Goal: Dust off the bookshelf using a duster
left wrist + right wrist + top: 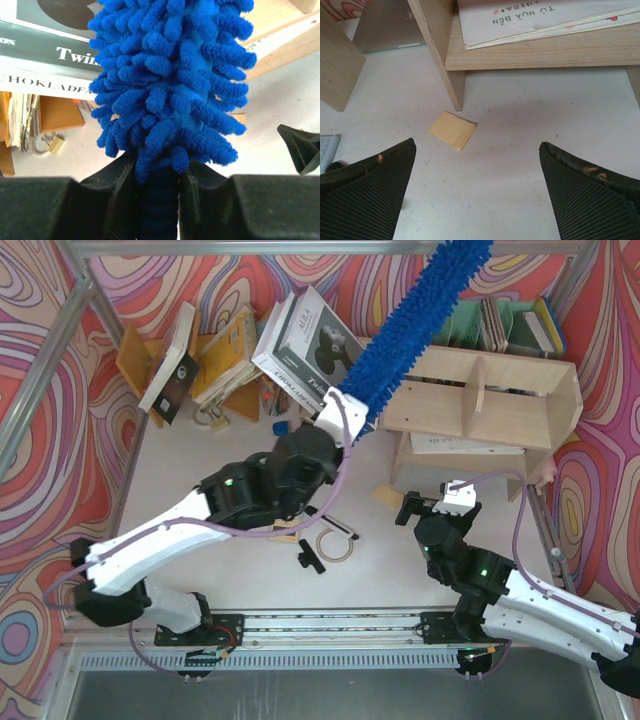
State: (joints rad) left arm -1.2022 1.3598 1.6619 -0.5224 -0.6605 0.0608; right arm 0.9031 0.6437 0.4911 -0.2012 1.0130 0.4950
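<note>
Apparently the dusting is at an early stage, far from done.
The left jaws are clamped on the duster (418, 325) at its handle, and its head slants over the left end of the bookshelf (500, 405). The right jaws stand wide apart and empty above the desk (170, 480) in front of the bookshelf.

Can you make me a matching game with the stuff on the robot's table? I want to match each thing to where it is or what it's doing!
Things:
1. duster
2. right gripper
3. yellow notepad
4. tape ring

Places or states:
A. lying flat on the table, beside a leg of the bookshelf
B. open, holding nothing
C. handle clamped in the left gripper
D. on the table between the two arms

Pairs: 1-C, 2-B, 3-A, 4-D
</note>
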